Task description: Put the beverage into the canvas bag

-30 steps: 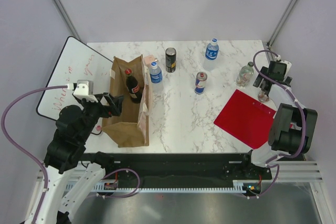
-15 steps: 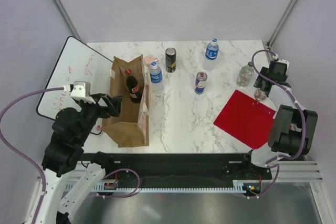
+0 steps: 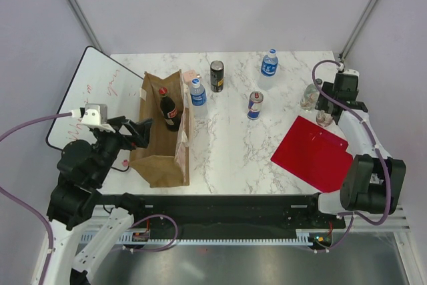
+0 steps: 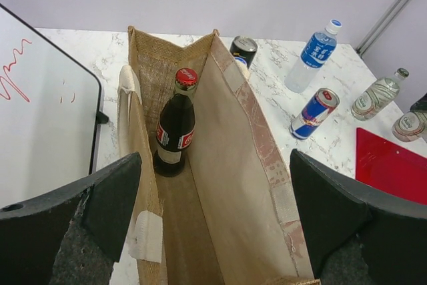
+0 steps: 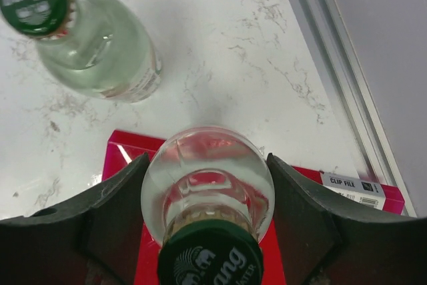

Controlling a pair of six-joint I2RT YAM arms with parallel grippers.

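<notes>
- Far left: whiteboard [image 3: 83, 98] with red scribble, leaning at the left edge of the worktop [image 3: 233, 145].
- Left gripper [image 3: 141, 130] spread wide, holding nothing; poised at the left wall of the canvas bag [image 3: 160, 158].
- Canvas bag upright, mouth gaping, on the worktop's left part; inside, at the far end, a dark cola bottle [image 4: 175, 125] with a red cap, standing upright.
- Just beside the bag's right wall: small water bottle [image 3: 197, 93]; a little further back, black can [image 3: 217, 76].
- Mid-worktop: blue-and-silver can [image 3: 255, 105]; blue-labelled bottle [image 3: 269, 63] near the far edge.
- Right side: free clear bottle [image 3: 311, 95] with a green cap, standing alone; just beside it, right gripper [image 5: 207, 191] clamped on the gripped clear bottle [image 5: 207, 158], also green-capped, fingers pressed to both its sides; over the far corner of the red folder [image 3: 312, 153]; well apart from the bag; lifted or resting, cannot tell.
</notes>
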